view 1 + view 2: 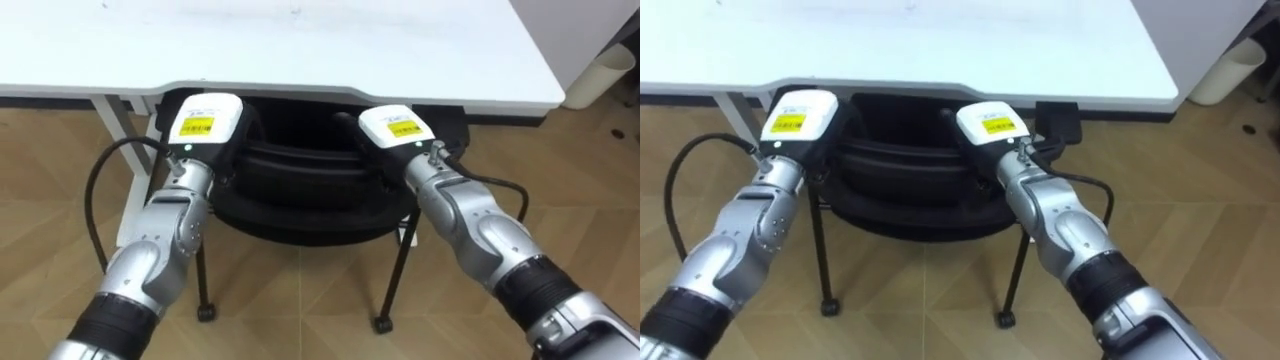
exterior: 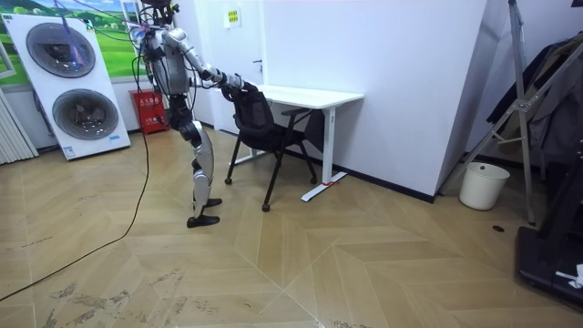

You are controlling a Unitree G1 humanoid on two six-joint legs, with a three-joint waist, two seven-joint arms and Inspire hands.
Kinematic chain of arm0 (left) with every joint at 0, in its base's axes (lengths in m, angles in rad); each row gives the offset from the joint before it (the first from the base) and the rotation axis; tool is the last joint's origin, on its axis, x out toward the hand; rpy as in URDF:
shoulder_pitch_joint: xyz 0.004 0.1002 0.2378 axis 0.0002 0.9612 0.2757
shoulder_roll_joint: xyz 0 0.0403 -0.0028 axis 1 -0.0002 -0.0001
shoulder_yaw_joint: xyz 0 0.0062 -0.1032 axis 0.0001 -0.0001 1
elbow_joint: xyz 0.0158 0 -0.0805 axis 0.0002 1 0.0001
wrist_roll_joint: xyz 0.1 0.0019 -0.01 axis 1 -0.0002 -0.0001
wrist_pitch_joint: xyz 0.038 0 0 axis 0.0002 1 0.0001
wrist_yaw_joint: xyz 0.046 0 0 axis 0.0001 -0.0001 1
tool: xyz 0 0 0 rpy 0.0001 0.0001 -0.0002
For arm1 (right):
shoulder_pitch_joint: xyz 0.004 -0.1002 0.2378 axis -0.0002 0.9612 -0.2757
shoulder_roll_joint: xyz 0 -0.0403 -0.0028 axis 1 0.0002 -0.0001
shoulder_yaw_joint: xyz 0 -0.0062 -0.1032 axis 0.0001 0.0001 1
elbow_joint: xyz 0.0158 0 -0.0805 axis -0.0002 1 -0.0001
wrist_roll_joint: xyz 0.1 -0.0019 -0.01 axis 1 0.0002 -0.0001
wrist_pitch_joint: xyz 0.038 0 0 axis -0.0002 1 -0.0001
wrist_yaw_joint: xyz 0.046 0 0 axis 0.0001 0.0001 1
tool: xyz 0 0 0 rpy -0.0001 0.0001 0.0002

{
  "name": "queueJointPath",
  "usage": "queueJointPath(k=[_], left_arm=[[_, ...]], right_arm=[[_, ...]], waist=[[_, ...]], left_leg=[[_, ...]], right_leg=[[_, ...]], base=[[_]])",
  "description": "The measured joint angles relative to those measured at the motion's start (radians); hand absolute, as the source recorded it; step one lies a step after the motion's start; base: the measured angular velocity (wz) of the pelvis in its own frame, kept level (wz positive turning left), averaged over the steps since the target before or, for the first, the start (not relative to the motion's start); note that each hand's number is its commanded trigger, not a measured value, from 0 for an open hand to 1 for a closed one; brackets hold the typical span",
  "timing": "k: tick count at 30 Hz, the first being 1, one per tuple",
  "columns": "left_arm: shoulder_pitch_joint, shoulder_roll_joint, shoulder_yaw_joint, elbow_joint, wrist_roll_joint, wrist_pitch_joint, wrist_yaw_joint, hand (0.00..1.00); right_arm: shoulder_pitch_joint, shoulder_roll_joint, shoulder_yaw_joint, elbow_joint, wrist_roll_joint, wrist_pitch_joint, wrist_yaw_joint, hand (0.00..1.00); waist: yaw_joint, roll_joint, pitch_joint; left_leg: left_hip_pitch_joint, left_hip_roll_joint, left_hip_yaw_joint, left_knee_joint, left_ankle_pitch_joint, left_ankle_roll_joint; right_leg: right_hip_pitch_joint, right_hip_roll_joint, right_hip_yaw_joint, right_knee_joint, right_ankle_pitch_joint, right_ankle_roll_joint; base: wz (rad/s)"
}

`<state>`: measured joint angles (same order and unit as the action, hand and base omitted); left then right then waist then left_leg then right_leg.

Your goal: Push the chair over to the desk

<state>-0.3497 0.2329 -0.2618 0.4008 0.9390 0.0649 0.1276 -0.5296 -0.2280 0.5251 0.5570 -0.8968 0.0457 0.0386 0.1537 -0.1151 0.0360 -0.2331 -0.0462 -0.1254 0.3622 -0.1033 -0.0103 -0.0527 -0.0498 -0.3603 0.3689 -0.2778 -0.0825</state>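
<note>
A black chair [image 1: 300,170] stands at the white desk [image 1: 300,50], its seat partly under the desktop and its backrest toward me. Both my arms reach forward to the top of the backrest. My left hand [image 1: 205,122] rests against its left part and my right hand [image 1: 397,127] against its right part. Only the white backs of the hands face me; what lies beyond them is lost against the dark chair. In the room view I stand upright behind the chair [image 2: 260,118], arms out, one foot back.
The desk's white legs [image 1: 130,190] flank the chair. The chair's feet [image 1: 382,322] rest on wood floor. A white bin [image 2: 483,185] stands by the wall at the room view's right. Stacked washing machines [image 2: 68,87] and a red object [image 2: 153,109] are behind me.
</note>
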Motion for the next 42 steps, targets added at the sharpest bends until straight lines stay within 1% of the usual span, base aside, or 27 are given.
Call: queueJointPath(k=[6, 8, 11, 13, 14, 16, 17, 19, 20, 21, 22, 23, 24, 25, 26, 27, 28, 29, 30, 32, 33, 34, 36, 38, 39, 41, 42], left_arm=[[0.0, 0.007, -0.001, -0.022, -0.014, 0.0, -0.013, 0.0], [0.0, 0.003, 0.0, -0.04, -0.016, 0.0, -0.029, 0.0], [-0.001, 0.016, 0.001, -0.118, -0.015, -0.001, -0.049, 0.0], [-0.002, 0.046, 0.014, -0.171, -0.007, 0.0, -0.091, 0.0], [-0.003, 0.06, 0.014, -0.178, 0.004, 0.0, -0.102, 0.0], [-0.03, 0.109, 0.022, -0.206, 0.037, 0.005, -0.168, 0.0], [-0.038, 0.116, 0.022, -0.206, 0.038, 0.006, -0.183, 0.0], [-0.048, 0.136, 0.022, -0.206, 0.038, -0.001, -0.208, 0.0], [-0.049, 0.142, 0.022, -0.208, 0.039, -0.008, -0.217, 0.0], [-0.049, 0.164, 0.022, -0.234, 0.037, -0.02, -0.238, 0.0], [-0.049, 0.179, 0.022, -0.253, 0.036, -0.027, -0.252, 0.0], [-0.049, 0.206, 0.023, -0.3, 0.034, -0.042, -0.265, 0.0], [-0.049, 0.232, 0.024, -0.327, 0.031, -0.07, -0.269, 0.0], [-0.056, 0.251, 0.041, -0.35, 0.03, -0.095, -0.255, 0.0], [-0.065, 0.252, 0.063, -0.367, 0.03, -0.102, -0.245, 0.0], [-0.099, 0.253, 0.107, -0.408, 0.028, -0.101, -0.222, 0.0], [-0.142, 0.254, 0.152, -0.439, 0.02, -0.099, -0.183, 0.0], [-0.158, 0.255, 0.173, -0.45, 0.009, -0.097, -0.163, 0.0], [-0.182, 0.255, 0.206, -0.467, -0.011, -0.097, -0.124, 0.0], [-0.198, 0.256, 0.238, -0.489, -0.039, -0.103, -0.078, 0.0], [-0.198, 0.261, 0.255, -0.494, -0.042, -0.121, -0.048, 0.0], [-0.198, 0.27, 0.262, -0.493, -0.041, -0.131, -0.029, 0.0], [-0.197, 0.275, 0.283, -0.493, -0.04, -0.136, -0.011, 0.0], [-0.196, 0.283, 0.302, -0.493, -0.042, -0.136, 0.012, 0.0], [-0.195, 0.295, 0.313, -0.493, -0.044, -0.138, 0.025, 0.0], [-0.194, 0.326, 0.35, -0.499, -0.044, -0.15, 0.047, 0.0], [-0.186, 0.349, 0.392, -0.505, -0.053, -0.161, 0.066, 0.0]], right_arm=[[-0.023, 0.007, 0.0, -0.022, 0.004, -0.003, 0.056, 0.0], [-0.035, 0.005, -0.001, -0.03, 0.005, -0.013, 0.068, 0.0], [-0.048, -0.03, -0.038, -0.143, -0.001, -0.039, 0.079, 0.0], [-0.058, -0.078, -0.046, -0.223, -0.003, -0.095, 0.099, 0.0], [-0.059, -0.088, -0.051, -0.245, -0.003, -0.101, 0.099, 0.0], [-0.072, -0.144, -0.102, -0.343, 0.03, -0.129, 0.093, 0.0], [-0.096, -0.154, -0.124, -0.345, 0.046, -0.132, 0.084, 0.0], [-0.209, -0.199, -0.219, -0.333, 0.078, -0.116, 0.019, 0.0], [-0.229, -0.213, -0.249, -0.333, 0.078, -0.115, 0.001, 0.0], [-0.256, -0.234, -0.309, -0.339, 0.075, -0.116, -0.045, 0.0], [-0.264, -0.242, -0.336, -0.345, 0.075, -0.113, -0.071, 0.0], [-0.265, -0.254, -0.38, -0.367, 0.076, -0.106, -0.11, 0.0], [-0.265, -0.268, -0.397, -0.388, 0.073, -0.101, -0.14, 0.0], [-0.259, -0.291, -0.398, -0.416, 0.065, -0.1, -0.153, 0.0], [-0.247, -0.303, -0.403, -0.437, 0.065, -0.101, -0.157, 0.0], [-0.212, -0.328, -0.419, -0.489, 0.066, -0.101, -0.163, 0.0], [-0.185, -0.337, -0.433, -0.534, 0.071, -0.1, -0.169, 0.0], [-0.178, -0.338, -0.434, -0.55, 0.075, -0.098, -0.171, 0.0], [-0.173, -0.343, -0.434, -0.575, 0.09, -0.1, -0.172, 0.0], [-0.172, -0.389, -0.436, -0.605, 0.146, -0.105, -0.19, 0.0], [-0.172, -0.438, -0.452, -0.607, 0.182, -0.121, -0.205, 0.0], [-0.172, -0.485, -0.475, -0.607, 0.21, -0.122, -0.218, 0.0], [-0.172, -0.521, -0.528, -0.606, 0.233, -0.12, -0.247, 0.0], [-0.16, -0.522, -0.585, -0.605, 0.256, -0.119, -0.292, 0.0], [-0.147, -0.522, -0.615, -0.605, 0.27, -0.119, -0.324, 0.0], [-0.107, -0.525, -0.681, -0.625, 0.267, -0.128, -0.365, 0.0], [-0.064, -0.527, -0.735, -0.65, 0.278, -0.137, -0.394, 0.0]], waist=[[0.002, -0.007, -0.001], [-0.001, -0.007, -0.0015], [-0.016, -0.008, -0.0019], [-0.033, -0.006, -0.0017], [-0.037, -0.003, -0.0031], [-0.039, 0.0, -0.0032], [-0.04, 0.002, -0.002], [-0.044, 0.012, -0.0003], [-0.043, 0.016, -0.0007], [-0.041, 0.023, 0.0], [-0.04, 0.028, 0.0009], [-0.037, 0.039, -0.0008], [-0.036, 0.057, -0.003], [-0.037, 0.072, -0.0056], [-0.039, 0.076, -0.0078], [-0.049, 0.078, -0.01], [-0.064, 0.079, -0.0109], [-0.072, 0.079, -0.0162], [-0.088, 0.082, -0.025], [-0.107, 0.087, -0.0343], [-0.12, 0.087, -0.037], [-0.127, 0.086, -0.0377], [-0.126, 0.084, -0.0381], [-0.141, 0.077, -0.0378], [-0.15, 0.074, -0.0386], [-0.152, 0.072, -0.04], [-0.153, 0.073, -0.0404]], left_leg=[[-0.002, -0.001, 0.001, 0.0, 0.0, 0.0], [-0.001, -0.002, 0.002, 0.0, 0.0, 0.0], [0.003, -0.001, 0.001, -0.001, 0.0, 0.0], [0.004, 0.002, -0.002, -0.001, 0.0, 0.0], [0.002, 0.004, -0.004, -0.001, 0.0, 0.0], [0.003, 0.011, -0.003, -0.001, 0.0, 0.0], [0.004, 0.012, -0.003, -0.002, 0.0, 0.0], [0.006, 0.014, -0.003, -0.002, 0.0, 0.001], [0.006, 0.014, -0.004, -0.001, -0.002, 0.003], [0.006, 0.015, -0.005, -0.001, -0.004, 0.006], [0.007, 0.014, -0.006, -0.001, -0.004, 0.007], [0.007, 0.014, -0.005, -0.001, -0.007, 0.011], [0.008, 0.015, -0.001, -0.001, -0.007, 0.015], [0.009, 0.013, 0.004, -0.004, -0.004, 0.02], [0.012, 0.01, 0.005, -0.01, -0.002, 0.024], [0.02, -0.001, 0.005, -0.025, 0.003, 0.029], [0.035, -0.006, 0.006, -0.037, 0.006, 0.033], [0.046, -0.01, 0.01, -0.049, 0.008, 0.037], [0.073, -0.02, 0.015, -0.074, 0.013, 0.043], [0.114, -0.025, 0.032, -0.108, 0.018, 0.052], [0.135, -0.034, 0.042, -0.122, 0.019, 0.055], [0.15, -0.037, 0.047, -0.128, 0.018, 0.06], [0.16, -0.036, 0.067, -0.129, 0.012, 0.067], [0.163, -0.036, 0.071, -0.13, 0.01, 0.07], [0.162, -0.036, 0.073, -0.13, 0.008, 0.073], [0.151, -0.032, 0.082, -0.129, 0.005, 0.073], [0.146, -0.031, 0.085, -0.129, 0.003, 0.074]], right_leg=[[0.002, 0.001, 0.001, -0.011, 0.002, 0.003], [0.004, 0.002, 0.001, -0.015, 0.003, 0.004], [0.015, 0.007, 0.002, -0.029, 0.008, 0.006], [0.026, 0.016, 0.001, -0.052, 0.018, 0.006], [0.029, 0.02, 0.0, -0.062, 0.023, 0.006], [0.045, 0.034, 0.0, -0.093, 0.044, 0.005], [0.049, 0.037, -0.001, -0.102, 0.049, 0.005], [0.069, 0.045, -0.005, -0.136, 0.068, 0.008], [0.074, 0.047, -0.006, -0.146, 0.072, 0.01], [0.083, 0.051, -0.006, -0.167, 0.082, 0.012], [0.087, 0.052, -0.006, -0.176, 0.086, 0.014], [0.09, 0.052, -0.006, -0.183, 0.089, 0.017], [0.091, 0.047, -0.005, -0.182, 0.091, 0.021], [0.091, 0.042, -0.005, -0.181, 0.093, 0.025], [0.09, 0.04, -0.005, -0.181, 0.094, 0.027], [0.094, 0.035, -0.006, -0.182, 0.092, 0.031], [0.105, 0.027, -0.006, -0.183, 0.09, 0.037], [0.109, 0.021, -0.004, -0.181, 0.087, 0.041], [0.121, 0.009, 0.001, -0.18, 0.083, 0.049], [0.143, -0.007, 0.01, -0.179, 0.076, 0.061], [0.157, -0.012, 0.017, -0.18, 0.073, 0.067], [0.168, -0.016, 0.02, -0.179, 0.069, 0.074], [0.17, -0.019, 0.041, -0.18, 0.069, 0.076], [0.171, -0.02, 0.044, -0.181, 0.069, 0.079], [0.168, -0.02, 0.046, -0.181, 0.07, 0.079], [0.155, -0.018, 0.054, -0.182, 0.07, 0.08], [0.149, -0.017, 0.059, -0.183, 0.072, 0.082]], base=[[0.0], [0.02], [0.03], [0.06], [0.06], [0.0], [-0.03], [0.02], [0.08], [0.05], [0.03], [0.0], [0.0], [0.0], [0.0], [0.03], [0.03], [-0.08], [-0.11], [-0.15], [-0.14], [-0.17], [-0.24], [-0.12], [-0.06], [-0.11], [-0.12]])
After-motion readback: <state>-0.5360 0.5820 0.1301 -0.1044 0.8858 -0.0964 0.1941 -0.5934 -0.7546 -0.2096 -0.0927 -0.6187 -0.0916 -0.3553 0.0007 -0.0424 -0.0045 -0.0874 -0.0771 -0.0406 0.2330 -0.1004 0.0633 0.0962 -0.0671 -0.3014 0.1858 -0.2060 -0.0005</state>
